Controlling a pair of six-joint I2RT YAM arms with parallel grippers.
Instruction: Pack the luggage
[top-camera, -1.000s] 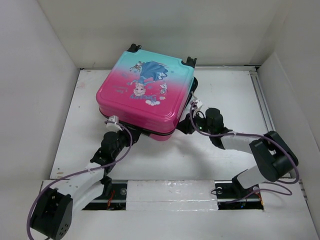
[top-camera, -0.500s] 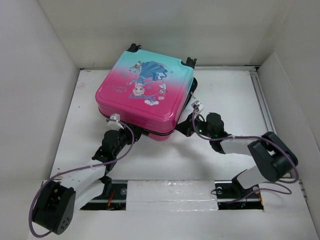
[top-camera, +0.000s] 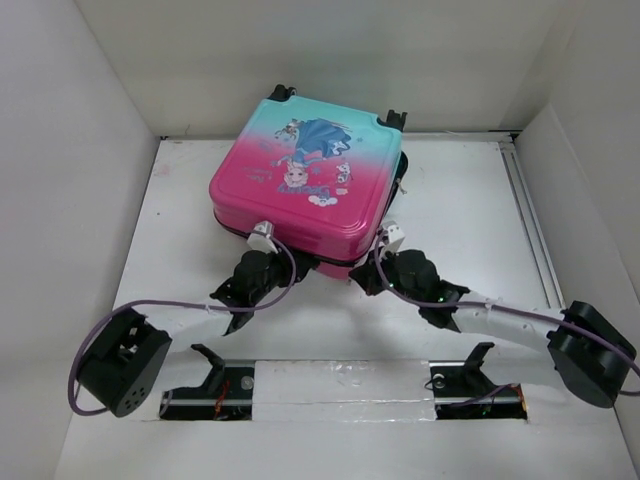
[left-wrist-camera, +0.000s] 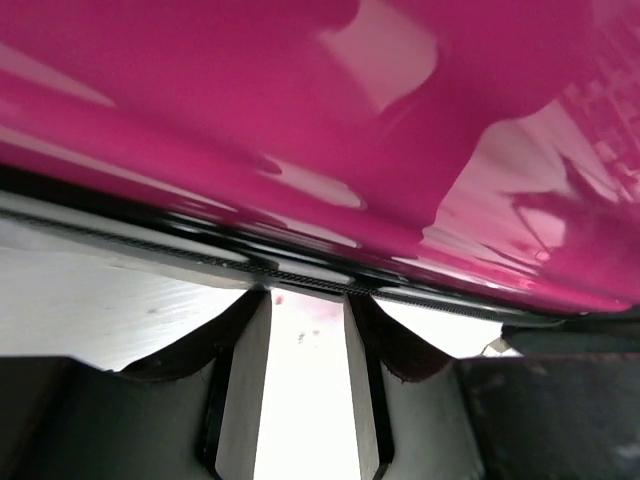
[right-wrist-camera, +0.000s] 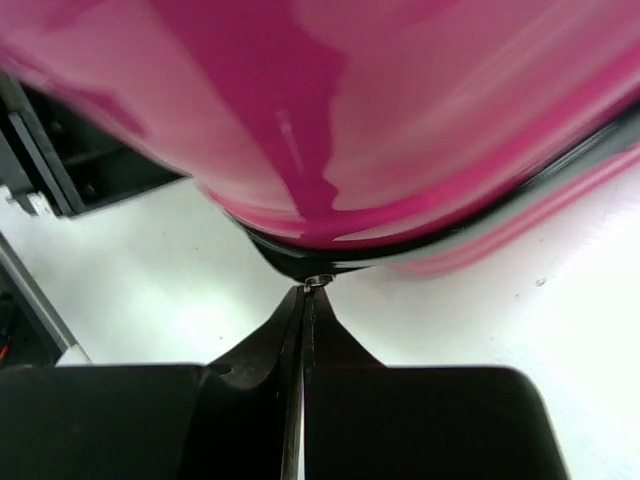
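The luggage (top-camera: 305, 190), a pink-to-teal hard-shell case with a princess print, lies flat at the back middle of the white table, its two halves together and its wheels (top-camera: 395, 120) at the far side. My left gripper (top-camera: 262, 262) is open, with its fingertips against the black zipper seam (left-wrist-camera: 300, 278) on the near edge. The pink shell (left-wrist-camera: 300, 130) fills the left wrist view above my left gripper (left-wrist-camera: 307, 300). My right gripper (top-camera: 378, 262) is at the near right corner, shut on the small metal zipper pull (right-wrist-camera: 318, 281) under the shell (right-wrist-camera: 330, 120).
White walls box in the table on three sides. A metal rail (top-camera: 525, 200) runs along the right side. The arm bases (top-camera: 345, 385) sit in a slotted strip at the near edge. Bare table (top-camera: 470, 200) lies right of the case.
The luggage has slid right and away and turned a little. Both arms have moved level and followed it, the left gripper moving right along the near edge, the right staying at the near right corner.
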